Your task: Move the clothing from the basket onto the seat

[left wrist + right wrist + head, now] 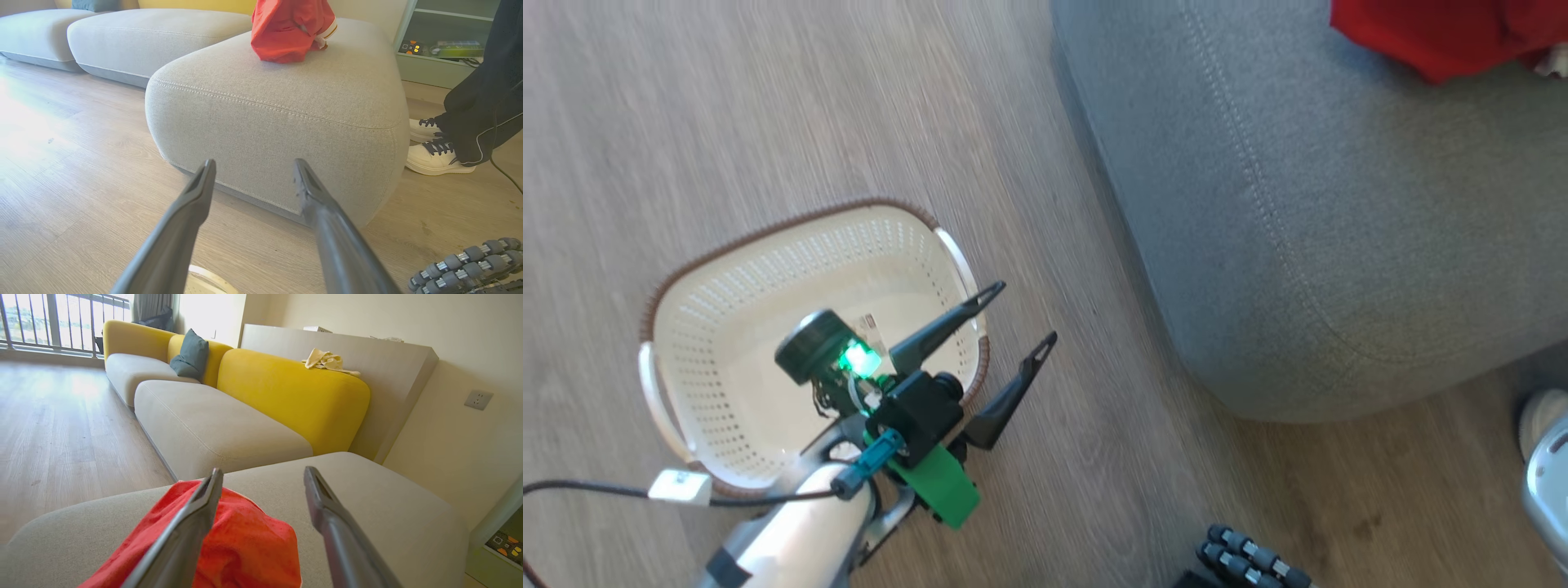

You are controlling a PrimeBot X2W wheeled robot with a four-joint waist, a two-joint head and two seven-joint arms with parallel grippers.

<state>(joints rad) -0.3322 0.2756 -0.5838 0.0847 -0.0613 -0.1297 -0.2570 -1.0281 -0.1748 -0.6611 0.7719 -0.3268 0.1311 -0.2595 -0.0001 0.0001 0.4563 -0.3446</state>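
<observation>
Cream plastic, perforated, with a brown rim: the basket (727, 302), head view, stands on the wood floor (768, 98) near the corner of the seat (1339, 245).
- Contents: a paper label (872, 328) on the bottom. No red fabric lies in the part that shows, though the left arm covers some of the inside.
- The left end effector (1027, 311) hangs over the basket's rim on the seat side, fingers spread, holding nothing.
- The clothing (1437, 33), bright red, lies on the grey seat at the upper edge of this view.

Left wrist view:
- The left end effector (253, 163) has its jaws wide apart and points at the seat (286, 114).
- The clothing (286, 32) sits heaped on the seat's top, a bit of white-striped trim showing. Whether the heap is one garment or two cannot be told.
- A person's white shoes (433, 159) stand beside the seat.

Right wrist view:
- The right end effector (263, 473) is above the seat (388, 498), fingers spread and empty.
- The clothing (245, 539) lies just below its left finger.

Step in hand, as I judge it: the drop onto the seat is done and the job looks finished, or close to it. The next move calls for a check of the hidden part of the basket. If that is bare, both arms draw back clear.
</observation>
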